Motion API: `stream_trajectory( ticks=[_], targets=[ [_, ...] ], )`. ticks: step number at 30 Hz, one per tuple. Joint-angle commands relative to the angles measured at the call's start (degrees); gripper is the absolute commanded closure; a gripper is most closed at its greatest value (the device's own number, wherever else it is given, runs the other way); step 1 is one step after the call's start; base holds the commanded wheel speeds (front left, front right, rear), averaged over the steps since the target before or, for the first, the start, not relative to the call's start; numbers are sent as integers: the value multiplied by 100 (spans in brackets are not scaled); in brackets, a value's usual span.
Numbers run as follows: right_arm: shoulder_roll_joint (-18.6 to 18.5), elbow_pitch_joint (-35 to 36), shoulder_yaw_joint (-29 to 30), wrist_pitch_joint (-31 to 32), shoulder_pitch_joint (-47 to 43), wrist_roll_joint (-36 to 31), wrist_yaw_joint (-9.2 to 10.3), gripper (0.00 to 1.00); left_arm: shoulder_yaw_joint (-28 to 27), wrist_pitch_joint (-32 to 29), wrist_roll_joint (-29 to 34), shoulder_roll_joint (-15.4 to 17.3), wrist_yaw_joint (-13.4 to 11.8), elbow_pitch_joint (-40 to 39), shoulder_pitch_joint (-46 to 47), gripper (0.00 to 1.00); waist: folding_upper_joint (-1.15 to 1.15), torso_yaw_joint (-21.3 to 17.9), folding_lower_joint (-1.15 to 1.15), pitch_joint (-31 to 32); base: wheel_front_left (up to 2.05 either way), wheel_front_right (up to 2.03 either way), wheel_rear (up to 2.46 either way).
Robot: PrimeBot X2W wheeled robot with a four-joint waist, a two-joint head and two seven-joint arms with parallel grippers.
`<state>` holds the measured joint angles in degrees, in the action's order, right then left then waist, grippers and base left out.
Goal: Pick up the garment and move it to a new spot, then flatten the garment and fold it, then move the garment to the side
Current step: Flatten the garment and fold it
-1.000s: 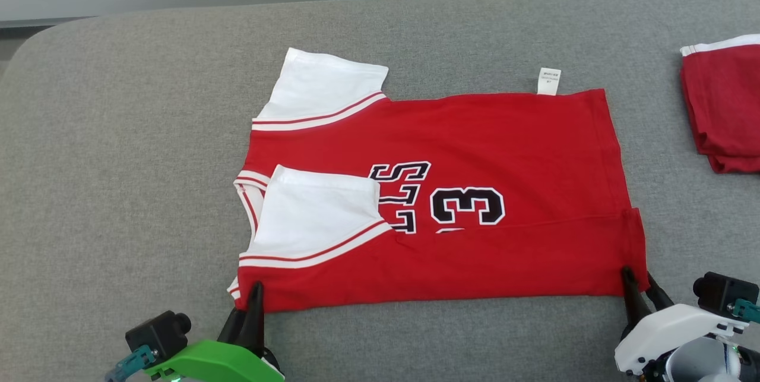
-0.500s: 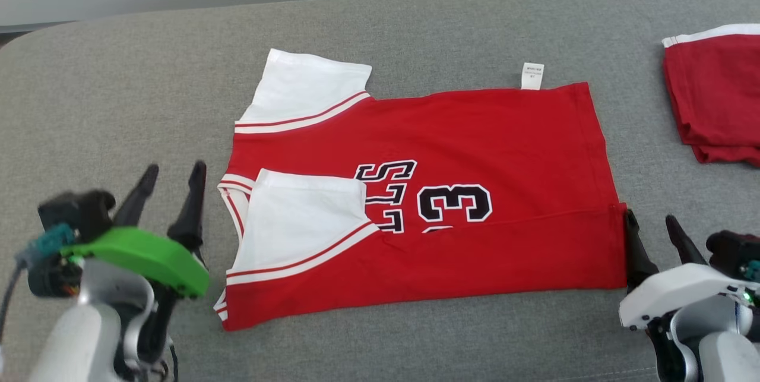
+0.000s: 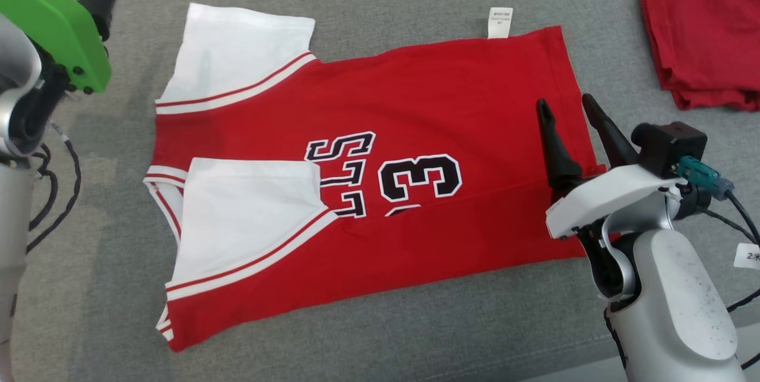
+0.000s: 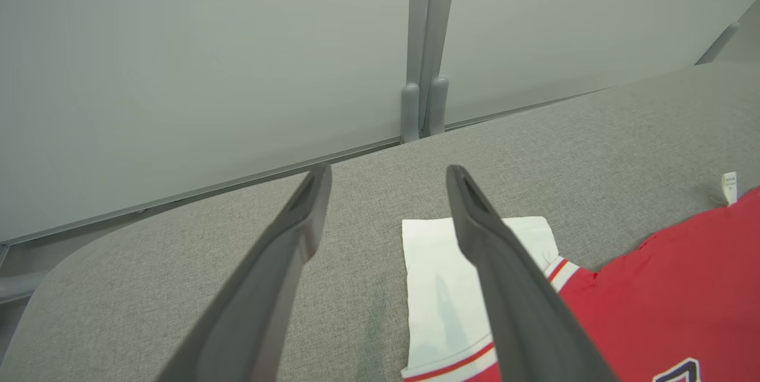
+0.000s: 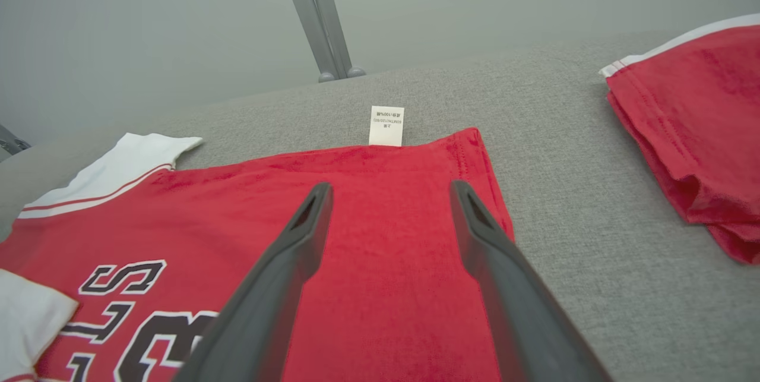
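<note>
Jersey (image 3: pixel 415 103) — soft, light, limp knit; lies part-folded flat beneath right end effector (image 3: pixel 564 101), just right of left end effector (image 4: pixel 387 171). Both spread, empty — likely pinch points: far hem corner, far sleeve.

The shirt (image 3: pixel 451 91) is soft matt cloth; the grey surface (image 3: pixel 386 340) beneath is coarse woven fabric; the green cover (image 3: pixel 47 19), upper left, smooth plastic.

Red jersey (image 3: pixel 475 103): big black number 3 (image 3: pixel 420 177), and beside it letters (image 3: pixel 341 174) ending in S, the rest hidden under a sleeve (image 3: pixel 249 215). White care label (image 5: pixel 386 126) on its edge: print too small to read.
</note>
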<state>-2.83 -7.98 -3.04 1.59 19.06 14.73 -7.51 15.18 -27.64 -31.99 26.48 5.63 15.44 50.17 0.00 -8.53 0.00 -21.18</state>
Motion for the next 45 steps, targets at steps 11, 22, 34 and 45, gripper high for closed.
stream_trajectory(
  ticks=[11,22,34,45],
  targets=[
    [-6,-355,-282,-437,725,11,5,0,6,-873,-799,653,172,759,346,0,0,-1060,0,-1212,0,0,0],
    [-9,-569,-408,-678,993,51,5,0,-84,-1010,-1061,981,172,550,48,0,0,-1159,0,-1416,0,0,0],
    [-10,-656,-554,-647,1392,-68,5,0,63,-1051,-1025,931,86,432,87,100,0,-1231,0,-1467,0,0,0],
    [-878,-1541,-870,145,2681,-410,6,0,308,-458,-1054,589,151,83,325,100,0,-627,0,-1217,0,0,0]
  ],
)
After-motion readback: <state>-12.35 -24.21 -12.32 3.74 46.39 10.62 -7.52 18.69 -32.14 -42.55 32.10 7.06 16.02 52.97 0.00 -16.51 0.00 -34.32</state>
